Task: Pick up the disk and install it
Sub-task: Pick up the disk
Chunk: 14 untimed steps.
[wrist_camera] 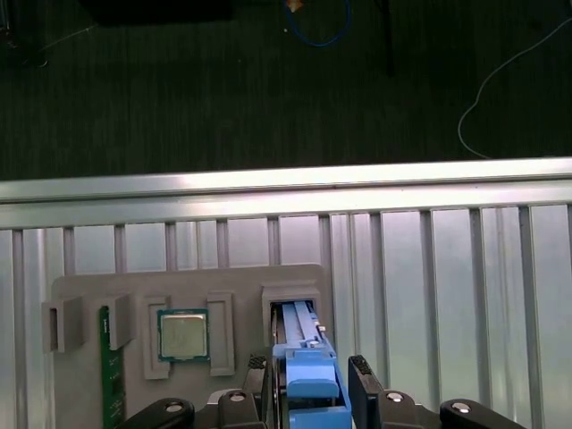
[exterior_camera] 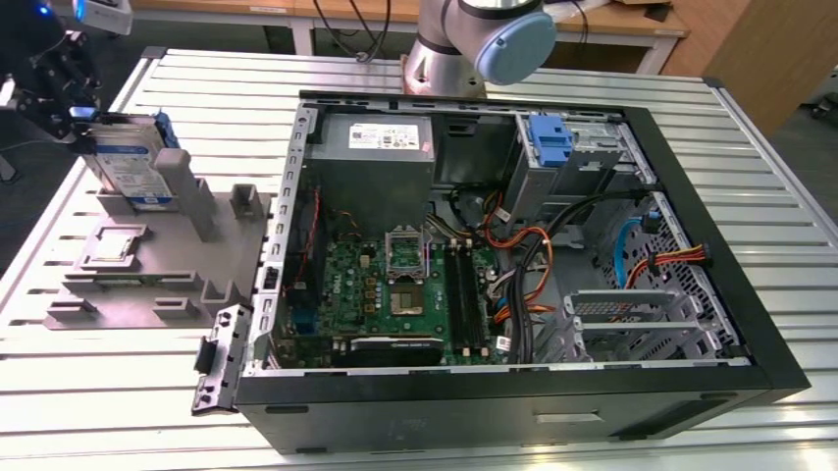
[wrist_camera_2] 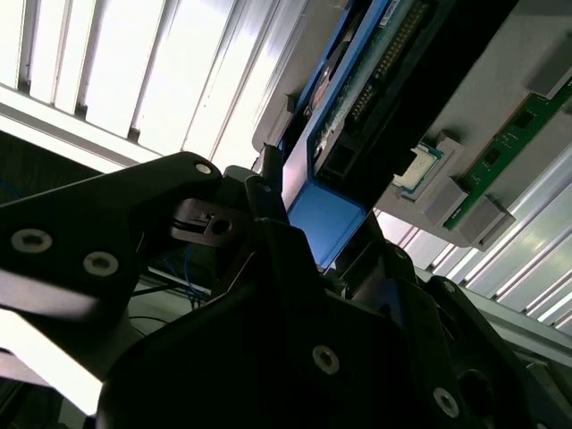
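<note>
First wrist view: my gripper [wrist_camera: 308,365] sits astride the top edge of the disk [wrist_camera: 302,329]. I cannot tell whether it is pinching the disk or only straddling it. The disk stands on edge in a slot of a grey holder [wrist_camera: 241,281], blue bracket uppermost. A small square chip [wrist_camera: 183,333] lies in a nearby pocket. The holder rests on a slatted metal table [wrist_camera: 447,295], beside an open computer case [exterior_camera: 772,363] in the exterior view. I judge the disk stiff, dense and easily harmed by knocks. A centred hold across its bracketed edge should keep it from swinging.

Blue-framed silver-grey disk [exterior_camera: 131,162], green motherboard [exterior_camera: 380,285]
</note>
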Tool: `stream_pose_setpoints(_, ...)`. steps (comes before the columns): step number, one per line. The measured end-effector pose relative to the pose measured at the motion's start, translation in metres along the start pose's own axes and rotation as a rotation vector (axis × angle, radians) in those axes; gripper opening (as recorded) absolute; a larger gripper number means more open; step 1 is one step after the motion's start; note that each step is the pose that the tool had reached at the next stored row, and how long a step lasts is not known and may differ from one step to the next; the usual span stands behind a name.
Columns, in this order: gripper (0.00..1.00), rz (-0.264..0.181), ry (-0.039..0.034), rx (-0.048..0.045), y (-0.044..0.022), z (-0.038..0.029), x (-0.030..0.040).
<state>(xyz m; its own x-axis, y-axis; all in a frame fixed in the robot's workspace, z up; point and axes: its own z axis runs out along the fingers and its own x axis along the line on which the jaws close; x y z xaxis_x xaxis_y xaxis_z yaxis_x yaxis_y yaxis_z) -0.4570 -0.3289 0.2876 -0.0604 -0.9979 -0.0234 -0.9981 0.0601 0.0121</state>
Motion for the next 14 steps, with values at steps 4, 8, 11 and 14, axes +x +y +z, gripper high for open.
stream_pose_setpoints(4, 0.48, 0.0, 0.0, 0.0, -0.0001, 0.0, 0.0008)
stream_pose_setpoints(8, 0.48, 0.0, 0.0, 0.0, -0.0001, 0.0, 0.0009)
stream_pose_setpoints(11, 0.48, 0.0, 0.0, 0.0, -0.0001, 0.0, 0.001)
stream_pose_setpoints(14, 0.48, 0.0, 0.0, 0.0, -0.0001, 0.0, 0.001)
